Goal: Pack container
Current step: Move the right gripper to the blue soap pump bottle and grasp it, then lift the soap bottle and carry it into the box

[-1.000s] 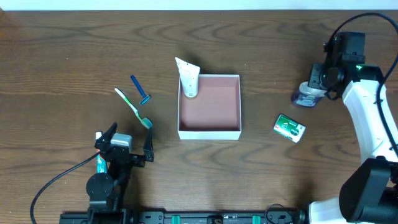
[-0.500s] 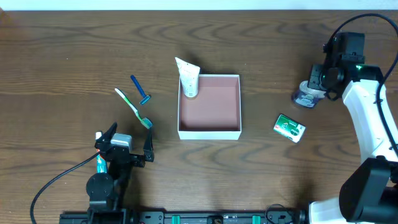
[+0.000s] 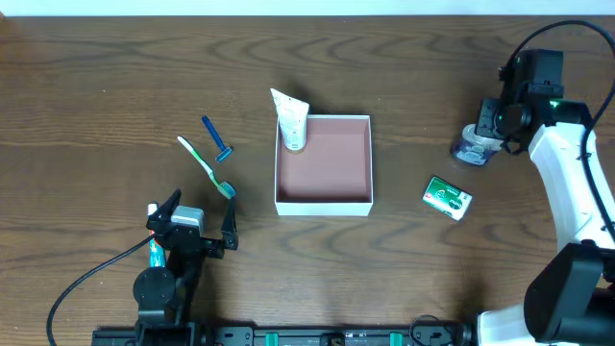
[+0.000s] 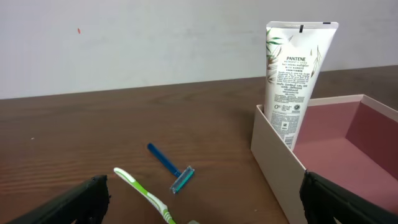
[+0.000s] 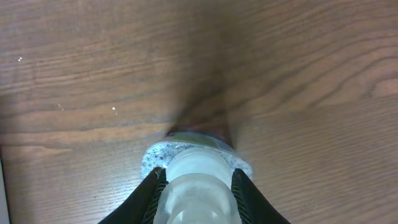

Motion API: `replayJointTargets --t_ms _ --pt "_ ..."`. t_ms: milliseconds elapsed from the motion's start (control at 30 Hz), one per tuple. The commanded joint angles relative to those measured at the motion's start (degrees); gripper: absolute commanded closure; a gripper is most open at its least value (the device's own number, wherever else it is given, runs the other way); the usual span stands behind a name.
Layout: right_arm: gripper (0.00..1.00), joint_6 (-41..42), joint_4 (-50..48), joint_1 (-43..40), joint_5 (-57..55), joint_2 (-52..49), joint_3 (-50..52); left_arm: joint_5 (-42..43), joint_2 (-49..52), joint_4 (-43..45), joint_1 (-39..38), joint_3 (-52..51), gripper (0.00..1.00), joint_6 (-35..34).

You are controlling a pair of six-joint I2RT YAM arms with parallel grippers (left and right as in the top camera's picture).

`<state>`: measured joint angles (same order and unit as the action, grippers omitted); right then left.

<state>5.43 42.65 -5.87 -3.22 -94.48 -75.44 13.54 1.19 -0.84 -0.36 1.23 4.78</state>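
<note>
The container (image 3: pixel 323 204) is a square white box with a pinkish floor at the table's middle; it also shows in the left wrist view (image 4: pixel 273 149). A white tube (image 3: pixel 291 122) leans in its far left corner (image 4: pixel 293 81). My right gripper (image 3: pixel 485 132) is shut on a dark blue-purple bottle with a frosted white cap that stands on the table at the right (image 3: pixel 472 148). My left gripper (image 3: pixel 192 223) is open and empty near the front left. A green toothbrush (image 3: pixel 207 166) and a blue razor (image 3: pixel 217 140) lie left of the container.
A green and white packet (image 3: pixel 447 198) lies right of the container. Something teal and white (image 3: pixel 154 252) sits under the left arm by the front edge. A white wall stands behind the table in the left wrist view.
</note>
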Motion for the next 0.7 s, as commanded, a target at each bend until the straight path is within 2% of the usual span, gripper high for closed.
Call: replayJointTargets --t_ms 0,367,667 --pt "0.99 -1.90 -0.48 -0.44 1.92 -0.31 -0.24 0.81 0.11 -1.92 0.35 -1.01 0.02 0.57" --pt "0.99 -3.43 -1.16 0.15 3.19 1.77 -0.35 0.83 0.11 -1.95 0.35 -1.01 0.02 0.57" --pt "0.99 -4.46 -4.15 1.09 12.35 8.76 -0.70 0.83 0.11 -1.92 0.35 -1.01 0.02 0.57"
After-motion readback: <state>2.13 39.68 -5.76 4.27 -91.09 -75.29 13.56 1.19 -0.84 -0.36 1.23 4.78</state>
